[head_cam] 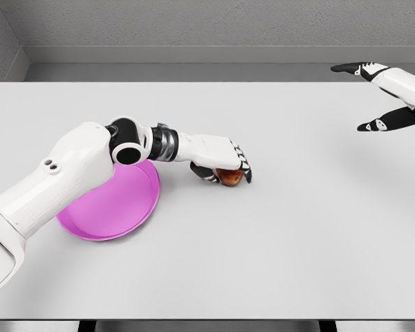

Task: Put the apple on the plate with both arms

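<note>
Sitting near the table's [277, 263] middle, the apple [229, 177] is lying at about three o'clock from the pink plate [117, 207], close beside it. Round, firm and smooth, it is probably light but liable to roll, so gripping across its widest part looks wisest. The left hand [218, 160] is curling its fingers over it, holding it from above. At two o'clock, the right hand [380, 97] is hovering with fingers spread wide, holding nothing.
</note>
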Available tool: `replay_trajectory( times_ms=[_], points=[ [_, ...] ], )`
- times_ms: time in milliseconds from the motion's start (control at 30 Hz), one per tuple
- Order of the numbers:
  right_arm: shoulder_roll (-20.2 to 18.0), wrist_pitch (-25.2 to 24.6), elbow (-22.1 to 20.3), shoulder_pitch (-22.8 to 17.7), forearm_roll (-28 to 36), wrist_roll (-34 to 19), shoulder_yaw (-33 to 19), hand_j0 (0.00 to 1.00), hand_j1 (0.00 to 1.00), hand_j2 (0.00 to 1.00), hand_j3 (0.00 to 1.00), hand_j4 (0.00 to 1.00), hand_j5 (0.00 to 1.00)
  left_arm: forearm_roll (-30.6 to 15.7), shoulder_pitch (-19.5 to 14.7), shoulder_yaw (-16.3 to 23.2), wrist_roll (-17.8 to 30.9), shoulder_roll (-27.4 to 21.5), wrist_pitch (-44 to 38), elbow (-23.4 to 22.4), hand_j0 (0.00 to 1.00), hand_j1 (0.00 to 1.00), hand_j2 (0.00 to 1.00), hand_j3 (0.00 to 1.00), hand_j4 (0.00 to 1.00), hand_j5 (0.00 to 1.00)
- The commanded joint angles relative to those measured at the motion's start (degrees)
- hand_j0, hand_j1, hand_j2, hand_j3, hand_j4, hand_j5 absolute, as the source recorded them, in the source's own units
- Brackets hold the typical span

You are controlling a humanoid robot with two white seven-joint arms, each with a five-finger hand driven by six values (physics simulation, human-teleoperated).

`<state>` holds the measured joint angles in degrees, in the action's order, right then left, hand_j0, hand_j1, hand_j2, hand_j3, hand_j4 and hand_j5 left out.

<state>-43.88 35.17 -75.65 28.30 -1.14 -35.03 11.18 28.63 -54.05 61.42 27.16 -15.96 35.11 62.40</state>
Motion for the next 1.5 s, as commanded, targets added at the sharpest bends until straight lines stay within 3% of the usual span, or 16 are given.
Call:
replay_trajectory(
  times_ms=[0, 67, 467, 600, 667, 800, 833, 967, 1067, 1100, 1167, 1233, 1467],
  points=[
    [-0.1, -0.2, 0.0, 0.0, 0.4, 0.0, 0.0, 1.00, 1.00, 1.00, 1.00, 1.00, 1.00, -0.3, 0.0, -0.1, 0.0, -0.1, -0.1, 0.0, 0.63, 0.63, 0.63, 0.63, 0.63, 0.63],
    [-0.1, -0.2, 0.0, 0.0, 0.4, 0.0, 0.0, 1.00, 1.00, 1.00, 1.00, 1.00, 1.00, -0.3, 0.0, -0.1, 0.0, -0.1, -0.1, 0.0, 0.57, 0.57, 0.57, 0.57, 0.57, 0.57],
    [-0.2, -0.2, 0.0, 0.3, 0.4, 0.0, 0.0, 1.00, 1.00, 1.00, 1.00, 1.00, 1.00, -0.9, -1.4, -0.3, -0.1, -1.9, -0.1, 0.4, 0.44, 0.44, 0.44, 0.44, 0.44, 0.44],
    [-0.2, -0.2, 0.0, 0.2, 0.4, 0.0, 0.0, 1.00, 1.00, 1.00, 1.00, 1.00, 1.00, -5.1, -2.6, -2.9, -0.4, -9.6, -0.1, 2.6, 0.38, 0.38, 0.38, 0.38, 0.38, 0.38],
    [-0.1, -0.2, 0.0, 0.3, 0.4, 0.0, 0.0, 1.00, 1.00, 1.00, 1.00, 1.00, 1.00, -11.4, -2.4, -4.2, -0.5, -20.2, -0.1, 9.3, 0.35, 0.35, 0.35, 0.35, 0.35, 0.35],
    [-0.1, -0.2, 0.0, 0.1, 0.4, 0.0, 0.0, 1.00, 1.00, 1.00, 1.00, 1.00, 1.00, -13.5, 2.6, -4.6, -0.6, -35.7, -0.1, 23.8, 0.35, 0.35, 0.35, 0.35, 0.35, 0.35],
    [-0.1, -0.2, 0.0, -0.1, 0.4, 0.0, 0.0, 1.00, 1.00, 1.00, 1.00, 1.00, 1.00, -13.4, 3.9, -4.9, -0.6, -37.7, -0.1, 24.1, 0.35, 0.35, 0.35, 0.35, 0.35, 0.35],
    [-0.1, -0.2, 0.1, 0.0, 0.4, 0.0, 0.0, 1.00, 1.00, 1.00, 1.00, 1.00, 1.00, -13.3, 5.1, -5.3, -0.4, -38.4, -0.1, 23.6, 0.36, 0.36, 0.36, 0.36, 0.36, 0.36],
    [-0.1, -0.2, 0.0, -0.1, 0.4, 0.0, 0.0, 1.00, 1.00, 1.00, 1.00, 1.00, 1.00, -13.4, 5.3, -5.3, -0.4, -38.0, -0.1, 22.5, 0.42, 0.42, 0.42, 0.42, 0.42, 0.42],
    [-0.1, -0.2, 0.1, -0.1, 0.4, 0.0, 0.0, 1.00, 1.00, 1.00, 1.00, 1.00, 1.00, -13.4, 5.4, -5.3, -0.4, -37.7, -0.1, 22.2, 0.49, 0.49, 0.49, 0.49, 0.49, 0.49],
    [-0.1, -0.2, 0.0, -0.1, 0.4, 0.0, 0.0, 1.00, 1.00, 1.00, 1.00, 1.00, 1.00, -13.9, 6.1, -5.3, -0.5, -37.5, -0.1, 22.2, 0.80, 0.80, 0.80, 0.80, 0.80, 0.80],
    [-0.1, -0.2, 0.1, -0.1, 0.4, 0.0, 0.0, 1.00, 1.00, 1.00, 1.00, 1.00, 1.00, -14.9, 6.2, -5.3, -0.5, -37.5, -0.1, 22.2, 0.96, 0.96, 0.96, 0.96, 0.96, 0.96],
    [0.1, -0.2, 0.0, -0.1, 0.4, 0.0, 0.0, 1.00, 1.00, 1.00, 1.00, 1.00, 1.00, -16.2, 6.2, -5.3, -0.6, -37.7, -0.1, 21.7, 1.00, 1.00, 1.00, 1.00, 1.00, 1.00]
  ],
)
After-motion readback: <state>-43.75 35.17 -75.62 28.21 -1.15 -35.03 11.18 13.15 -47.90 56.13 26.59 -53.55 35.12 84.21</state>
